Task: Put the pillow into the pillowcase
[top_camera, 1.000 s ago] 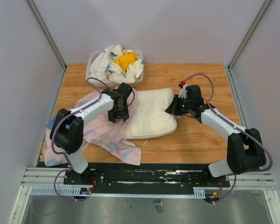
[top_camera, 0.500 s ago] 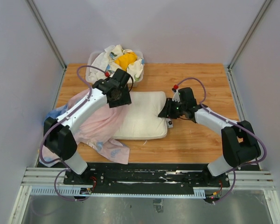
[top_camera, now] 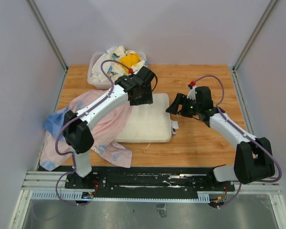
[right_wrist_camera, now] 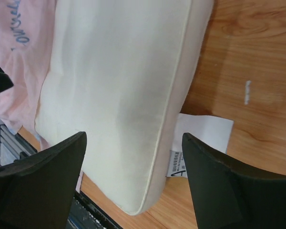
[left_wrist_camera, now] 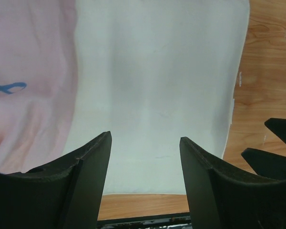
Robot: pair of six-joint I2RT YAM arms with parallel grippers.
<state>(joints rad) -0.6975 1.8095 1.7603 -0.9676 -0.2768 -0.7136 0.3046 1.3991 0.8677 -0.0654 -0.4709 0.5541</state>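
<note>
We see the pillow point(top_camera: 145, 121) lying flat at the middle of the tabletop point(top_camera: 200, 143), its tag point(top_camera: 174, 125) toward the right edge. The pillowcase point(top_camera: 97, 126) — pink side up — spreads from over the pillow's left part toward the near-left corner. Left gripper point(left_wrist_camera: 145, 138): jaws apart, empty, above the pillow. Right gripper point(right_wrist_camera: 133, 138): jaws wide, empty, over the tagged end.

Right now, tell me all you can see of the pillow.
The pillow is a plain cream rectangle of soft padded cloth, with a white tag at its right side. It lies flat on the table, partly under the pillowcase, whose pink cloth covers its left part. The left gripper is open above it, the right gripper open beside it; neither grips.
</note>
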